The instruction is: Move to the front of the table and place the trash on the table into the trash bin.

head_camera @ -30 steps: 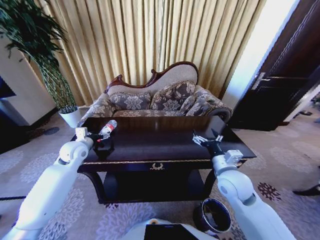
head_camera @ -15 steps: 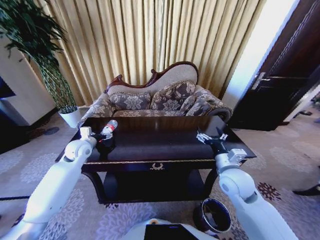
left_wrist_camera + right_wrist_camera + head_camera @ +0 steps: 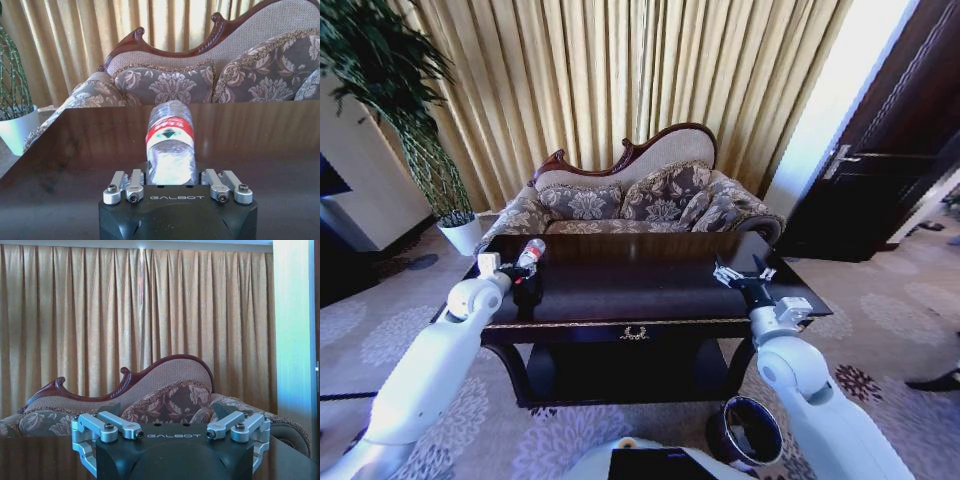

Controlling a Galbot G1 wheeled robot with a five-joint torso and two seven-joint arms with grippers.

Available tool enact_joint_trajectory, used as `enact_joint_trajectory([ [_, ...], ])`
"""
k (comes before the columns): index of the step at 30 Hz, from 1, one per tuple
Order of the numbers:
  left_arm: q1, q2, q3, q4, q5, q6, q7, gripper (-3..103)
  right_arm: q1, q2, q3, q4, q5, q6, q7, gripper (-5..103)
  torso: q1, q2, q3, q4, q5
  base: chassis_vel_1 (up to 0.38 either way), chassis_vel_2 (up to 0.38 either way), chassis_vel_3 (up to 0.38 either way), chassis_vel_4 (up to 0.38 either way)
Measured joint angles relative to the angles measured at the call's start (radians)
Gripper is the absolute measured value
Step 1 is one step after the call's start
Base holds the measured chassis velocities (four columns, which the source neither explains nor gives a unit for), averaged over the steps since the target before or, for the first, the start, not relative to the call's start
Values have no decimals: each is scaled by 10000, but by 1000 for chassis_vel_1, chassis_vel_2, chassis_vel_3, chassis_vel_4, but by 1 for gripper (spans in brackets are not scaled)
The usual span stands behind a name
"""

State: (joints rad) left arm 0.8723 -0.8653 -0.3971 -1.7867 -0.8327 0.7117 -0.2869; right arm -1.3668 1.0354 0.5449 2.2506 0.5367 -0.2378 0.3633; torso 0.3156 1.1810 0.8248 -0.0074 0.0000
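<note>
A clear plastic bottle (image 3: 531,254) with a red label, the trash, lies on the left end of the dark glossy table (image 3: 640,300), its cap pointing toward me. My left gripper (image 3: 526,284) sits low on the table behind it and is closing on the bottle. In the left wrist view the bottle (image 3: 169,142) lies between the drawn-in finger links of that gripper (image 3: 172,181). My right gripper (image 3: 740,273) hovers open over the table's right end, holding nothing; the right wrist view shows it (image 3: 171,431) spread wide. The round dark trash bin (image 3: 745,431) stands on the carpet at the front right.
A patterned sofa (image 3: 635,200) stands right behind the table, with curtains beyond. A white plant pot (image 3: 461,233) is at the far left and a dark door (image 3: 880,170) at the right. The bin stands close beside my right arm.
My left gripper has slid forward onto the bottle and drawn in around it; the bottle has shifted a little to the left. The right gripper edged slightly right, then held still.
</note>
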Motion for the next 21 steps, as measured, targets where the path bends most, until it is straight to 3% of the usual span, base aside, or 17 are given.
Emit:
enact_joint_trajectory([
  [4,82,15,-100,-107,21,-30,153,36,-15,-32,7,65,4,4,20,100,0,1,0,0,0,0,0,0,0],
  [8,339,58,-289,-393,228,-686,440,30,-44,-140,-3,117,76,4,24,100,0,1,0,-1,0,0,0,0,0],
  [10,745,259,-528,-703,945,-1869,1403,30,-11,-344,-59,128,326,-17,9,100,0,0,0,-2,0,0,0,0,0],
  [11,745,259,-528,-703,945,-1869,1403,30,-11,-344,-59,128,326,-17,9,100,0,0,0,-2,0,0,0,0,0],
  [13,1358,607,-958,-1212,1806,-3271,2212,30,241,-704,-143,205,1008,-79,-13,100,-1,0,-1,1,0,0,0,0,0],
  [14,1358,607,-958,-1212,1806,-3271,2212,30,241,-704,-143,205,1008,-79,-13,100,-1,0,-1,1,0,0,0,0,0],
  [16,1963,895,-1428,-1759,2237,-4217,2504,30,509,-1040,-210,330,1974,-181,-134,100,0,1,-1,3,-1,0,0,0,0],
  [19,2224,1010,-1627,-1999,2453,-4615,2583,30,610,-1193,-237,385,2465,-203,-248,100,-1,1,-1,3,1,0,0,0,0],
  [21,2680,1283,-2021,-2619,3049,-5445,2638,30,1039,-1621,-375,593,4285,-262,-616,100,-1,1,-1,1,0,0,0,0,0],
])
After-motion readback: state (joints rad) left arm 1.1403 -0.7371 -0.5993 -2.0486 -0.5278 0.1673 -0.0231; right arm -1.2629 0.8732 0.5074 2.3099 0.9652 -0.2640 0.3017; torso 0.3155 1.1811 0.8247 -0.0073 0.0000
